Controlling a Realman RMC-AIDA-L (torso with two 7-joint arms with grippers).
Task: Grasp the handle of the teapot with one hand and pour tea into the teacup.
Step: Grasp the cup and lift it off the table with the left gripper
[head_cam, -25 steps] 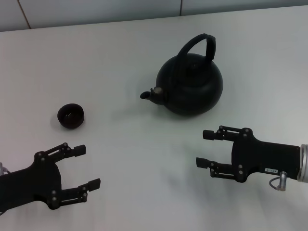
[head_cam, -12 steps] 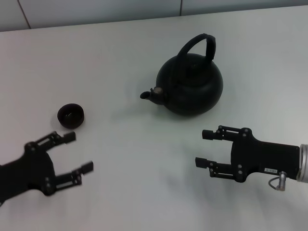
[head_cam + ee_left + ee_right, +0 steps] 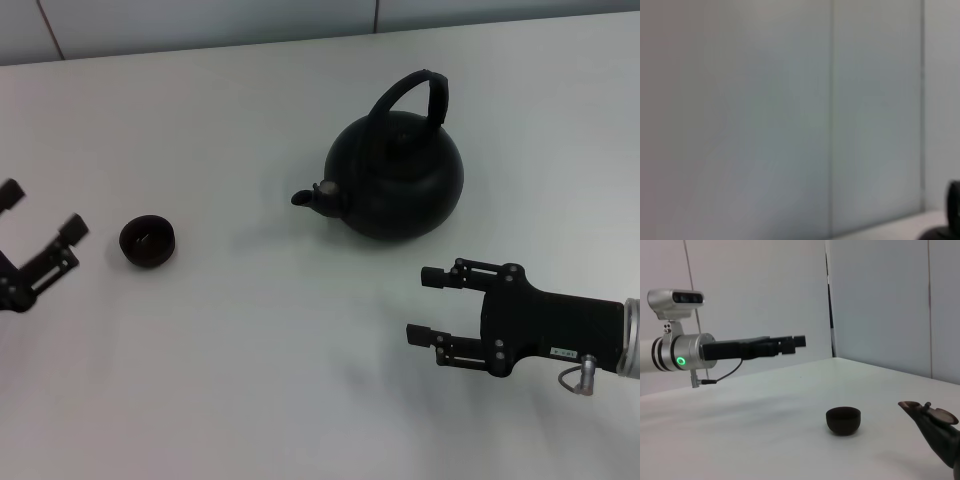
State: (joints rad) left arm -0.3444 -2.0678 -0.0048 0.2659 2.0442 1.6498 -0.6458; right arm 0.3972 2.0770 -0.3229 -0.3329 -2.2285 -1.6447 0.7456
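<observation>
The round black teapot (image 3: 395,178) stands at the back middle of the white table, spout (image 3: 303,198) pointing left, its arched handle (image 3: 412,88) upright over the lid. The small black teacup (image 3: 148,241) sits apart to its left. My left gripper (image 3: 42,210) is open and empty at the left edge, raised, just left of the cup. My right gripper (image 3: 422,305) is open and empty, in front of the teapot and clear of it. The right wrist view shows the teacup (image 3: 843,420), the teapot's spout (image 3: 927,416) and the left gripper (image 3: 798,342) above the table.
The white table (image 3: 270,340) ends at a grey panelled wall (image 3: 200,20) at the back. The left wrist view shows mostly that wall (image 3: 790,115), with a dark shape (image 3: 952,210) at one corner that I cannot identify.
My left gripper has swung from the front left, past the cup, out to the left edge and risen. The right arm, teapot and cup have not moved.
</observation>
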